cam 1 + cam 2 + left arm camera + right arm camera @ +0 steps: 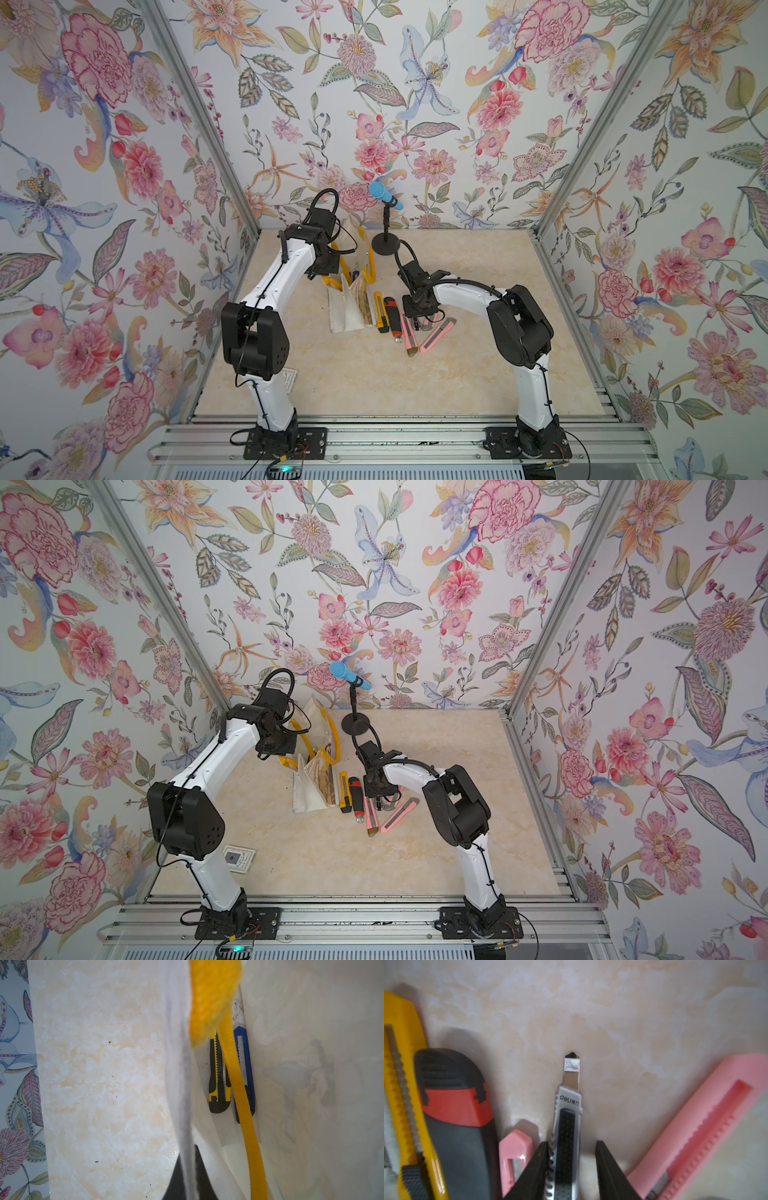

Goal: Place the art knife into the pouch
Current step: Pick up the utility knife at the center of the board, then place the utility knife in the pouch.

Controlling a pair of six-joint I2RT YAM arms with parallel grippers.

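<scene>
Bright diffuse light, soft shadows. Top views sharp, edges bowed. Wrist views soft; yellow strap [214, 1001] blurred close-up.

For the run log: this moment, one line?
left gripper: shut on pouch | right gripper: open around silver knife | in pouch: blue knife, yellow-black knife

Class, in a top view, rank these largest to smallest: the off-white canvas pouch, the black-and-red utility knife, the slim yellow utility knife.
1. off-white canvas pouch.
2. black-and-red utility knife.
3. slim yellow utility knife, narrower and a little shorter.
All lie close together.
</scene>
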